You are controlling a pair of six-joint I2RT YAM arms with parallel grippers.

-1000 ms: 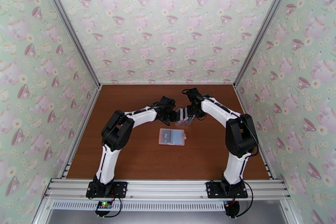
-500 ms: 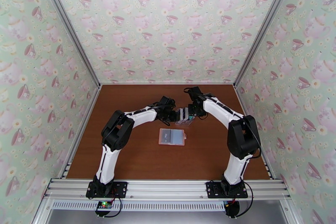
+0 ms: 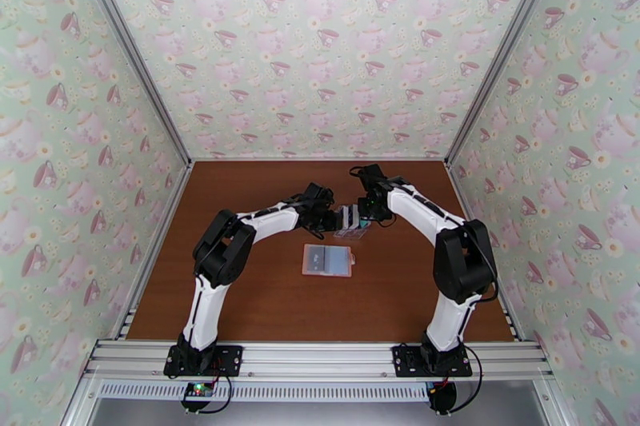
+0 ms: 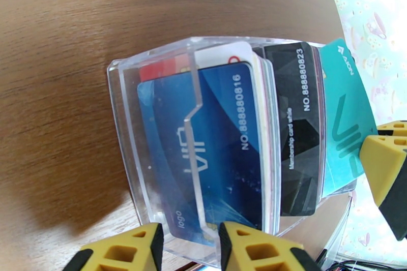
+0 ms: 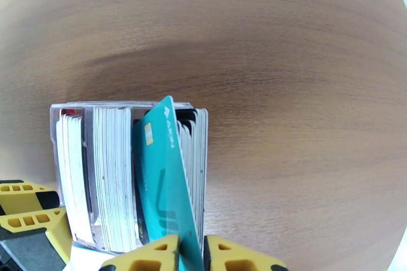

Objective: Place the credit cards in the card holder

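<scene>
The credit cards (image 5: pixel 114 175) stand in the clear rack (image 4: pixel 122 129). We see the right gripper (image 5: pixel 191 247) pinching a teal card (image 5: pixel 162 180) tilted in that rack, the left gripper (image 4: pixel 191 236) clamping the rack's wall; the card holder (image 3: pixel 327 260) lies open near the rack.

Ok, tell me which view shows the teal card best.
Right wrist: the teal card leans out of the clear rack, nearly whole, pinched by the right gripper. Left wrist shows its printed face partly behind a black card. Top external has the rack too small to pick the card out.
</scene>
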